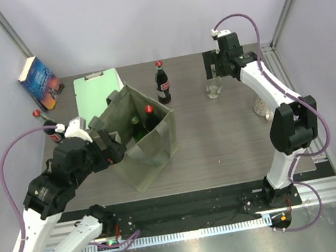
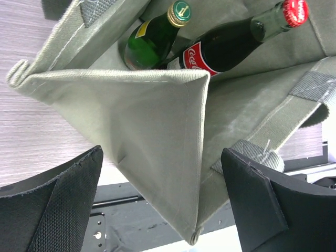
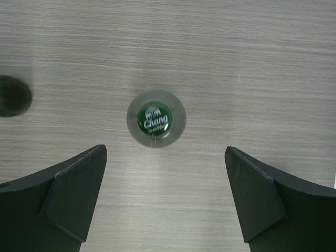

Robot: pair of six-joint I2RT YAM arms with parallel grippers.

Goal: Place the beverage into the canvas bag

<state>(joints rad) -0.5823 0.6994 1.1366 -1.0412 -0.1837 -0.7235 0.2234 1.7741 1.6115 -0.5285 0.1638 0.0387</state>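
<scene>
1. While the desk [image 1: 223, 149] carries everything, the olive-grey canvas bag [image 1: 152, 147] stands upright left of centre, mouth up, likely so bottles drop in from above
2. Left tool [image 2: 161, 152] is spread astride the bag's near corner, probably to steady it
3. Right tool [image 3: 165, 149] is spread, hanging over the beverage [image 3: 156, 118]: a clear bottle with green Chang cap, upright at the far right, well apart from the bag

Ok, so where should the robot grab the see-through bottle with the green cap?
By the neck just under the green cap, coming straight down. The clear bottle stands upright with room around it, and the right end effector hangs open over it, one finger each side.
</scene>
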